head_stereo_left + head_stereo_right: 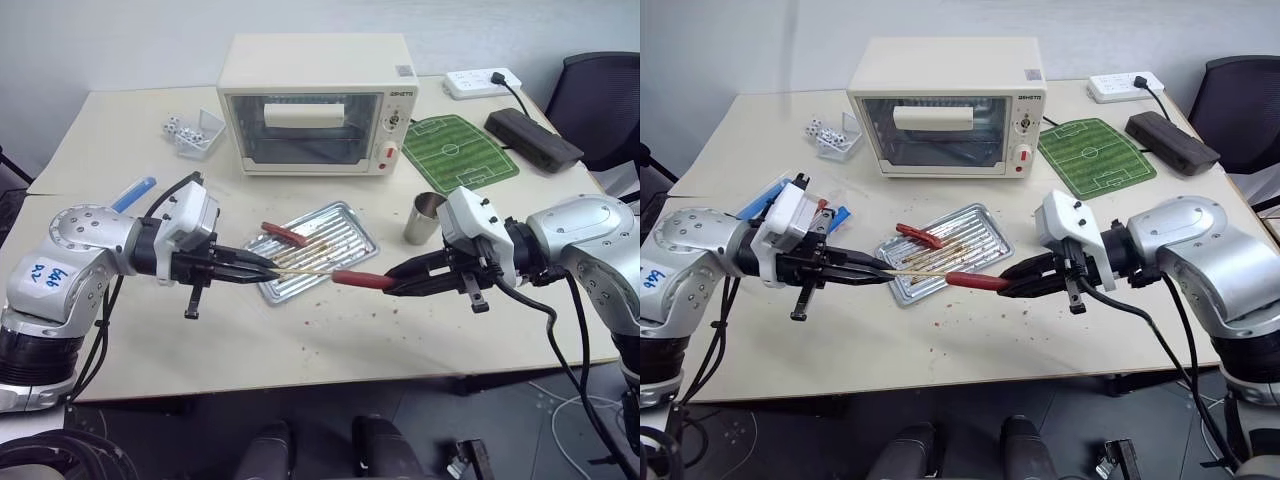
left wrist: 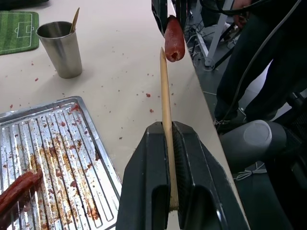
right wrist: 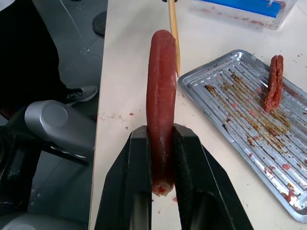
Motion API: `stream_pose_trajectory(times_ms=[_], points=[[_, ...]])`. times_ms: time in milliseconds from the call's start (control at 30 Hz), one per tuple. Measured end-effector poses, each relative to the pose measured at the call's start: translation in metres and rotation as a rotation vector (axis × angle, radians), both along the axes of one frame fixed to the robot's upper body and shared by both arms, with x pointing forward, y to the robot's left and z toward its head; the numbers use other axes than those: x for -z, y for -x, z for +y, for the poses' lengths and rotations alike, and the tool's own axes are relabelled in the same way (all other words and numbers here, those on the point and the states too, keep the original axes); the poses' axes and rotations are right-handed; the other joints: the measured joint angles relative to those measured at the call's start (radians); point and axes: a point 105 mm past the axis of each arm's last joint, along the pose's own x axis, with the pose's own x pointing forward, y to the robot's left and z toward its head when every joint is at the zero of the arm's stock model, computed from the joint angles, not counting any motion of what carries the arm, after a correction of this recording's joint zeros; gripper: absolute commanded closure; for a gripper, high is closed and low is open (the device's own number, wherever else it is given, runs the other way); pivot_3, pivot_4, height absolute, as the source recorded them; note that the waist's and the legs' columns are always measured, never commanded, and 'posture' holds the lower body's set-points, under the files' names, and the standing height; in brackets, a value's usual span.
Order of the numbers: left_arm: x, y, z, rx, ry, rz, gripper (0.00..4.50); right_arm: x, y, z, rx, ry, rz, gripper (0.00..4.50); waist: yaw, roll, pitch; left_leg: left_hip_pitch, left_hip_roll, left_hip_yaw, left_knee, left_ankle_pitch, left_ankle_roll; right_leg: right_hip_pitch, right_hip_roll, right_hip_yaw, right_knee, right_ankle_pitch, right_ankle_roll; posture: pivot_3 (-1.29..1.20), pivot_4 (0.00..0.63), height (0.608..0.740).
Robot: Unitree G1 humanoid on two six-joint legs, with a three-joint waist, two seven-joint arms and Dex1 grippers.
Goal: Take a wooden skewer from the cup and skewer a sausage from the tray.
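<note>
head pair looks down — wrist views close (sharing tray [image 2: 57, 143]).

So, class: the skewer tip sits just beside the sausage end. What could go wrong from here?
1. The wooden skewer tip lies beside the sausage, not centred, so it may slide past.
2. The right tool grips only one end, so a push could tilt or drop the sausage over the table edge, off the tray.
</note>
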Motion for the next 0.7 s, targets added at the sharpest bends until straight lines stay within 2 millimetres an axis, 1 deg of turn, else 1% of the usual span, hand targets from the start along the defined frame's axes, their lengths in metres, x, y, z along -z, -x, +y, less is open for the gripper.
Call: stream_pose_trajectory(times_ms=[67,300,467,700], points=[[0.000,-0.002,0.005,-0.022,-0.006,0.001,4.50,0.004,-0.002,-0.006,0.023,0.011,0.020,3.95,0.000,0.000,0.000,0.000,0.000,0.000,0.000,0.000,0.000,0.000,0.000,0.000,0.000,0.000,0.000,0.00,0.150,0.740],[-0.001,-0.002,0.006,-0.027,-0.010,-0.002,4.50,0.006,-0.009,-0.013,0.055,0.010,0.018,3.95,0.000,0.000,0.000,0.000,0.000,0.000,0.000,0.000,0.000,0.000,0.000,0.000,0.000,0.000,0.000,0.00,0.150,0.740],[-0.001,-0.002,0.006,-0.027,-0.012,-0.002,4.50,0.003,-0.012,-0.014,0.063,0.007,0.005,3.95,0.000,0.000,0.000,0.000,0.000,0.000,0.000,0.000,0.000,0.000,0.000,0.000,0.000,0.000,0.000,0.00,0.150,0.740],[-0.001,-0.002,0.006,-0.028,-0.012,0.000,4.50,0.003,-0.011,-0.013,0.058,0.006,0.006,3.95,0.000,0.000,0.000,0.000,0.000,0.000,0.000,0.000,0.000,0.000,0.000,0.000,0.000,0.000,0.000,0.00,0.150,0.740]])
